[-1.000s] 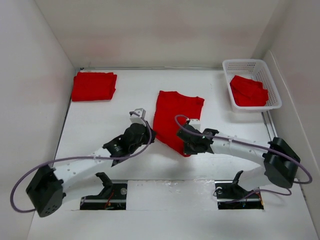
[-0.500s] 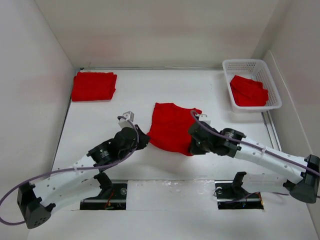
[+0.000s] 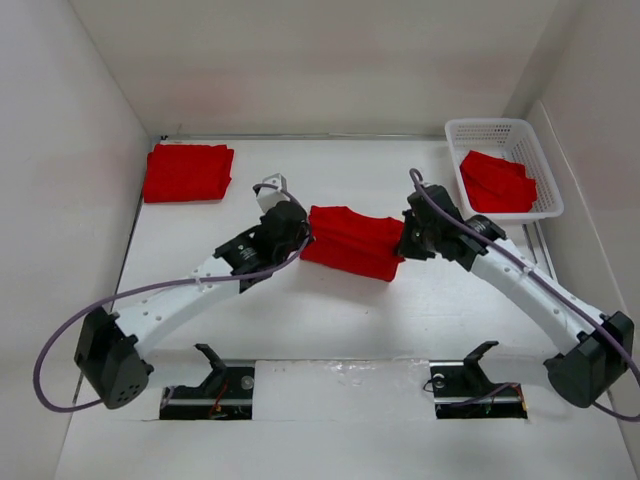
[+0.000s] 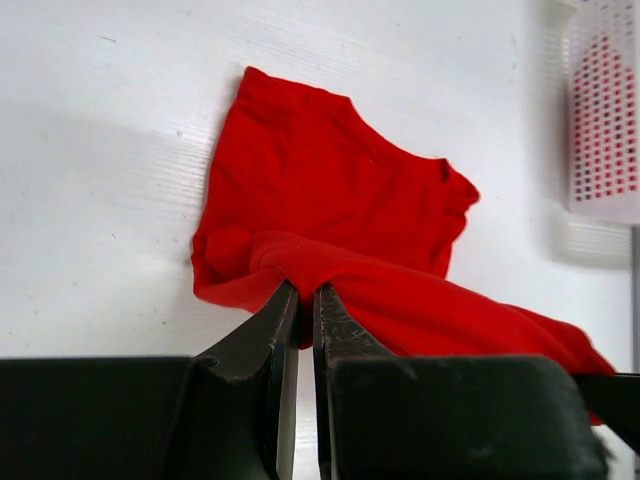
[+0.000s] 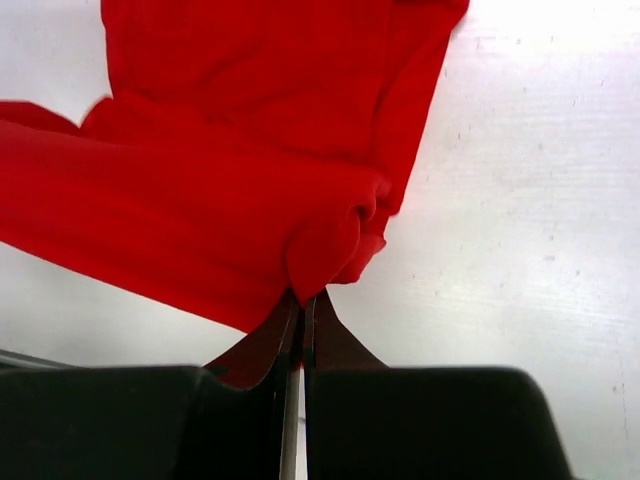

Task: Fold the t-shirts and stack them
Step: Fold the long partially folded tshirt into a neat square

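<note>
A red t-shirt lies at the table's middle, its near half lifted and carried back over the far half. My left gripper is shut on its left corner; the pinched cloth shows in the left wrist view. My right gripper is shut on its right corner, the cloth bunched at the fingertips. A folded red t-shirt lies at the far left. Another crumpled red t-shirt sits in the basket.
A white mesh basket stands at the far right by the side wall and shows in the left wrist view. White walls enclose the table on three sides. The arm bases sit at the near edge.
Both grippers have carried the shirt's near edge up and away from the bases, folding it over the far half. The spread shirt has become a narrow band.
</note>
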`<state>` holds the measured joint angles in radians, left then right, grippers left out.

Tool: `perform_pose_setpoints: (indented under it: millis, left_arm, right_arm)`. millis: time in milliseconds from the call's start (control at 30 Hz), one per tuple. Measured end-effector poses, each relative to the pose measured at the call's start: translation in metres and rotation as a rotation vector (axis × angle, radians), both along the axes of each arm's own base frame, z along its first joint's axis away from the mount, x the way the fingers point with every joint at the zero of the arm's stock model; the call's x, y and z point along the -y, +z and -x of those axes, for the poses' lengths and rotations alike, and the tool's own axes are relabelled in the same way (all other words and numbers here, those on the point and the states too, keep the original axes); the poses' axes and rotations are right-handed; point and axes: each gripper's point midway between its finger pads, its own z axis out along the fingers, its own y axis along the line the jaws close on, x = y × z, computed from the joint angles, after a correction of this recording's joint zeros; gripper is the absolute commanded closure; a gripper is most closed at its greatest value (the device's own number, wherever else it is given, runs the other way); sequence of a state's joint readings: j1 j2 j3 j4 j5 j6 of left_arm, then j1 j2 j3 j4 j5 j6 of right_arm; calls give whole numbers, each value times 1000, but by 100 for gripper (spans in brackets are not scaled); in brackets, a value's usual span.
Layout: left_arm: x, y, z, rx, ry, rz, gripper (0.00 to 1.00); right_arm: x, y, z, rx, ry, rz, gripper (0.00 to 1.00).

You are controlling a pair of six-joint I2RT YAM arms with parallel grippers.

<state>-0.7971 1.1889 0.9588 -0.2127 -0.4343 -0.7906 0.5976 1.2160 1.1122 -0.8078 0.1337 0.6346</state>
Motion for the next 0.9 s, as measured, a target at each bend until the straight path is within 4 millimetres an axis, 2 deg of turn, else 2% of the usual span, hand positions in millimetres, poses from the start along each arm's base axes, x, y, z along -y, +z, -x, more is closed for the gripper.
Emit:
perform_pose_setpoints:
  millis: [100,300,433,600,733,900]
  left_arm:
    - [3,-6,-16,-6,9,-44,100]
    - [11,-6,-54,2,21,-65,100]
    - [6,-22,-82,-19,36,-67,100]
    - [13,-43,-100,-23,2,-105,100]
    - [26,-42,-116,5,-31,-118,100]
    - [33,-43,-134,22,-34,-137,100]
  right_arm:
    - [2,1,-17,9,13,-8,97]
    - [12,-10,-56,-13,-11,-13,97]
    - [11,-13,-75,-7,3,-24,97]
    - [17,-24,-94,-19,-4,-24,97]
    - [26,-37,-102,-49,-27,-19,97]
    - [30,-43,-118,-54,-32,-13,96]
